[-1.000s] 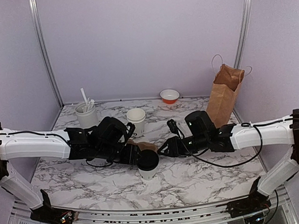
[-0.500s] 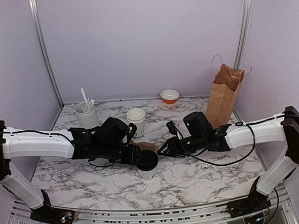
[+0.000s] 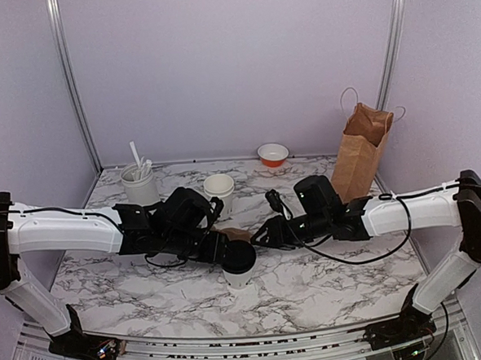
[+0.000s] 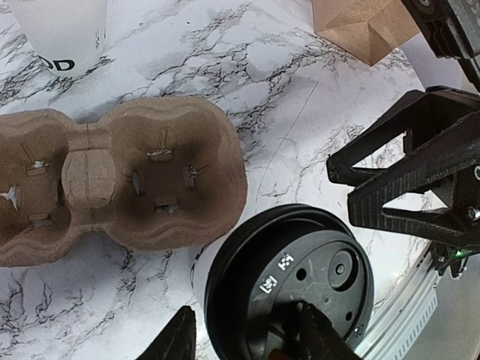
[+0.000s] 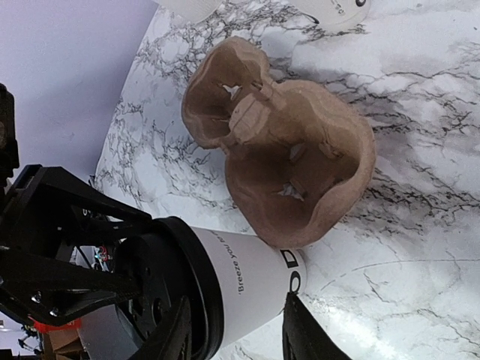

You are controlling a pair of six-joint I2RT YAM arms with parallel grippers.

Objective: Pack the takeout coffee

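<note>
The takeout coffee (image 3: 238,264), a white cup with a black lid and dark lettering, stands on the marble table beside a brown cardboard cup carrier (image 3: 231,233). In the left wrist view its lid (image 4: 289,279) lies right under my left gripper (image 4: 244,334), which is open: one finger is over the lid, the other beside the cup's wall. My right gripper (image 5: 236,330) is open, with the cup's side (image 5: 251,277) between its fingers and close to them. The carrier (image 5: 289,161) touches the cup's base. In the top view my left gripper (image 3: 224,248) and right gripper (image 3: 260,234) flank the cup.
A brown paper bag (image 3: 362,150) stands open at the back right. A lidless white cup (image 3: 219,189), a white utensil holder (image 3: 139,184) and an orange-and-white bowl (image 3: 272,153) stand at the back. Both arms stretch across the table's middle.
My right gripper has moved left, closer to the coffee cup. My left arm has shifted slightly. The cup and the carrier have not moved.
</note>
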